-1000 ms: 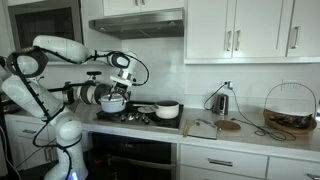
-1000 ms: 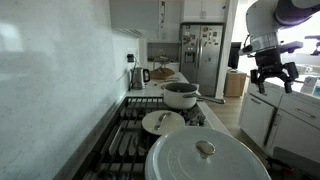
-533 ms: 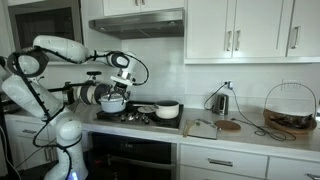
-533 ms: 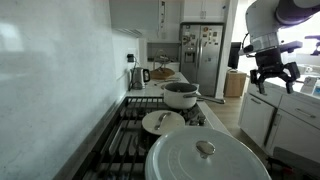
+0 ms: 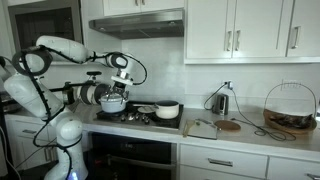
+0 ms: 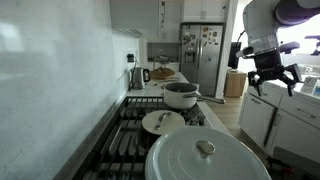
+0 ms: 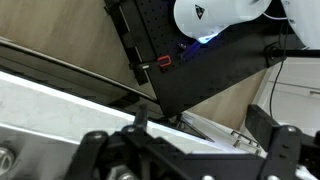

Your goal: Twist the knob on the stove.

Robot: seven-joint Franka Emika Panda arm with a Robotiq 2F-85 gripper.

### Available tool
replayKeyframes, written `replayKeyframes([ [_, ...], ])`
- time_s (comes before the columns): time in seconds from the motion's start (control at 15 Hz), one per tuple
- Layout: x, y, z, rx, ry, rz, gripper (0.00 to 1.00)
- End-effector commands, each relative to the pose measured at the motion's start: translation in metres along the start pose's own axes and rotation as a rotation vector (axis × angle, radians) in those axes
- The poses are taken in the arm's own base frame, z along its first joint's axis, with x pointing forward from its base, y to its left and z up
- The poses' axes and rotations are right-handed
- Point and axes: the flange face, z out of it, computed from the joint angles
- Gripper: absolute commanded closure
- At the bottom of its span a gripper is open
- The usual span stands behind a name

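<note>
My black two-finger claw (image 6: 274, 84) hangs released in the air, jaws spread wide and gripping nothing, off to the right of the flat black gas stove with dark burner grates (image 6: 128, 140). An open white pot (image 6: 181, 96) stands at the stove's far end and a large round white lid (image 6: 205, 158) at the near end. I can pick out the knob on the lid.

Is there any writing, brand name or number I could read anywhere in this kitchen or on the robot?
No text can be read anywhere.
Papers on the fridge: too small to read.
Dark mark on the white cover in the wrist view: a symbol, no legible letters.
</note>
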Motion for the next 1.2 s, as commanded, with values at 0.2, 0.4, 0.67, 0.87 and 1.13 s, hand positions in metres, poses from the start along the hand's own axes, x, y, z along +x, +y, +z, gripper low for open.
replayKeyframes([
  [0.2, 0.051, -0.020, -0.013, -0.031, -0.067, -0.317, 0.00],
  [0.4, 0.072, -0.025, -0.012, -0.058, -0.087, -0.494, 0.00],
  [0.67, 0.105, -0.027, -0.006, -0.132, -0.099, -0.698, 0.00],
  [0.87, 0.133, -0.023, 0.002, -0.202, -0.093, -0.776, 0.00],
  [1.13, 0.165, -0.009, 0.018, -0.313, -0.082, -0.801, 0.00],
])
